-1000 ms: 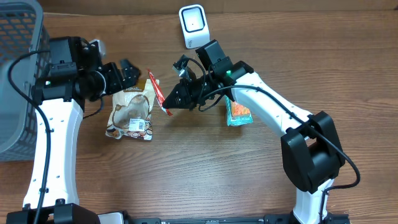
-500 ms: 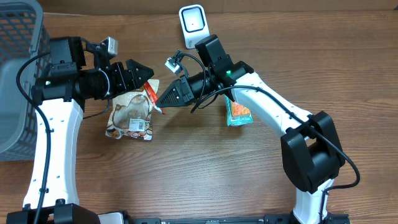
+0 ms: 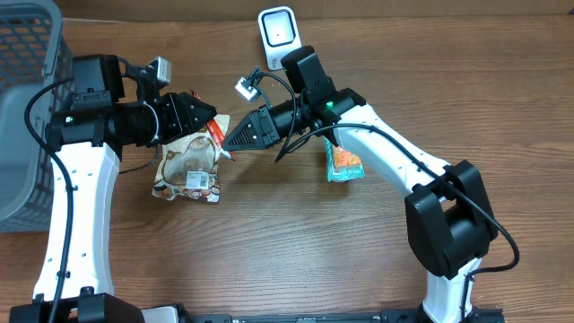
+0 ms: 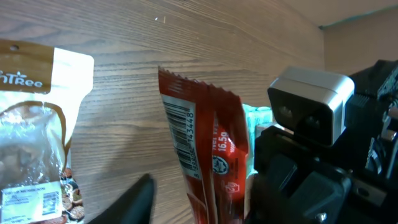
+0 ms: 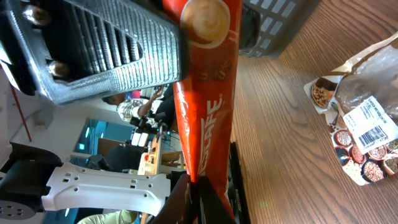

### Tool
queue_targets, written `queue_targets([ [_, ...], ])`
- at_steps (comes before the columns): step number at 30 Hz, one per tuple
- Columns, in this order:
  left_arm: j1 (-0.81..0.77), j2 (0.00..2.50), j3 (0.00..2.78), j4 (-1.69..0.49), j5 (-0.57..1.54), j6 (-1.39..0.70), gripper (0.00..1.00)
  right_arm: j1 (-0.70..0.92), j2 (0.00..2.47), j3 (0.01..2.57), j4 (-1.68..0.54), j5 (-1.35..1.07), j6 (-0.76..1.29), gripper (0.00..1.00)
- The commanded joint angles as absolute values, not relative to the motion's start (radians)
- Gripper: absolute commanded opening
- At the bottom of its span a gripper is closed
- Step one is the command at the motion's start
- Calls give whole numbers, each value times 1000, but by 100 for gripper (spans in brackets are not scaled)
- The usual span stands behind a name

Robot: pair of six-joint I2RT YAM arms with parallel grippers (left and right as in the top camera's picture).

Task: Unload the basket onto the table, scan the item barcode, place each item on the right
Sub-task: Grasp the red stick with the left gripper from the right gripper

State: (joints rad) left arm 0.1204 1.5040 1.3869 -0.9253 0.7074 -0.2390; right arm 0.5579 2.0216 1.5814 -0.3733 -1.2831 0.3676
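Observation:
A slim red sachet [image 3: 218,136] hangs in the air between the two arms. My right gripper [image 3: 229,142] is shut on one end of it; in the right wrist view the fingertips [image 5: 205,199] pinch the sachet [image 5: 208,118] flat. My left gripper [image 3: 208,117] stands around the other end. In the left wrist view the sachet [image 4: 205,143] shows its barcode [image 4: 183,130]. One dark finger [image 4: 140,199] stays apart from it on the left, with bare wood between. The white scanner [image 3: 278,36] stands at the table's far edge.
A brown nut pouch [image 3: 188,161] lies flat under the left arm. An orange and green packet [image 3: 343,161] lies beneath the right arm. A grey mesh basket [image 3: 27,108] fills the far left. The right wrist's camera [image 4: 308,106] sits close beside the sachet.
The right arm carried the sachet left and up toward the left gripper. The left gripper came right to meet it, and its jaws have narrowed around the sachet's end.

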Motion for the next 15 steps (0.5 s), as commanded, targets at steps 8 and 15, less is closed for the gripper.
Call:
queue_targets([
  [8, 123, 1510, 1393, -928, 705, -233, 4, 561, 2020, 1578, -358, -1299, 369, 4],
  [15, 123, 1510, 1393, -928, 698, -235, 4, 561, 2020, 1578, -349, -1279, 369, 14],
])
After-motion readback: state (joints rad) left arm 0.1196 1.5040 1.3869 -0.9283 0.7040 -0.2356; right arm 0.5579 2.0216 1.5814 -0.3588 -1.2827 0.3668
